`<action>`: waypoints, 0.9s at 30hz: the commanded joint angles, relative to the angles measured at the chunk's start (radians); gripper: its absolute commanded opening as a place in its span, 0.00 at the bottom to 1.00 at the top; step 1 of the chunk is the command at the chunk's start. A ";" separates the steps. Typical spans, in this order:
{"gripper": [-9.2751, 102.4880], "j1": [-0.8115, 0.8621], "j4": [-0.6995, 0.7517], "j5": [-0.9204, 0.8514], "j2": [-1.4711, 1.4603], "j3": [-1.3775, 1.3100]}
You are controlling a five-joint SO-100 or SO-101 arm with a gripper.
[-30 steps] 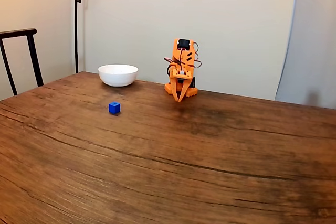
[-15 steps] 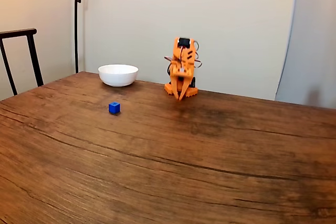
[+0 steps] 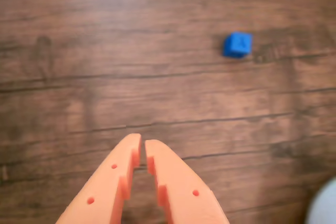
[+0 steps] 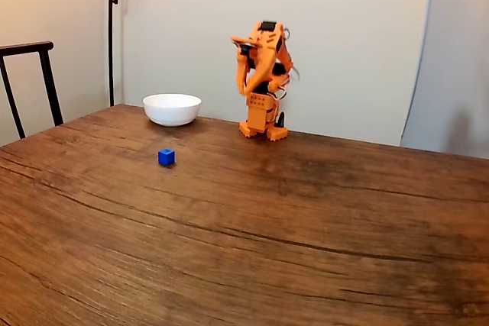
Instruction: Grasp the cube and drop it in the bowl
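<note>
In the wrist view, the orange gripper (image 3: 143,142) comes in from the bottom edge, its two tapered fingers (image 3: 113,182) lying almost together with only a thin slit between the tips, so it is as good as closed and holds nothing. It hangs above a dark wooden table (image 3: 79,66) with long grain lines and cracks. The small blue cube (image 3: 237,44) lies on the wood toward the upper right, well apart from the fingertips, and looks slightly blurred. At the bottom right corner a pale curved edge shows, which appears to be the rim of the white bowl (image 3: 324,205). In the fixed view, the orange arm (image 4: 261,82) stands on its base at the far side of the table (image 4: 306,227), folded upward in front of a cream wall; its gripper cannot be made out clearly there. The white bowl (image 4: 172,108) sits on the table to the left of the arm's base, near the far edge. The cube (image 4: 166,156) rests on the wood nearer the camera than the bowl, apart from it. A dark chair back (image 4: 30,82) shows at the left edge, and a thin black lamp pole (image 4: 111,28) rises behind the table.
</note>
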 commanded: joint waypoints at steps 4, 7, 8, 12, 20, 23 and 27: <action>0.08 0.072 -0.003 0.054 -0.385 -0.327; 0.08 0.089 -0.003 0.061 -0.558 -0.472; 0.08 0.092 -0.003 0.061 -0.609 -0.515; 0.08 0.101 -0.003 0.063 -0.781 -0.664; 0.08 0.127 -0.003 0.063 -1.048 -0.879; 0.08 0.141 -0.003 0.063 -1.140 -0.934; 0.09 0.163 -0.005 0.063 -1.252 -0.997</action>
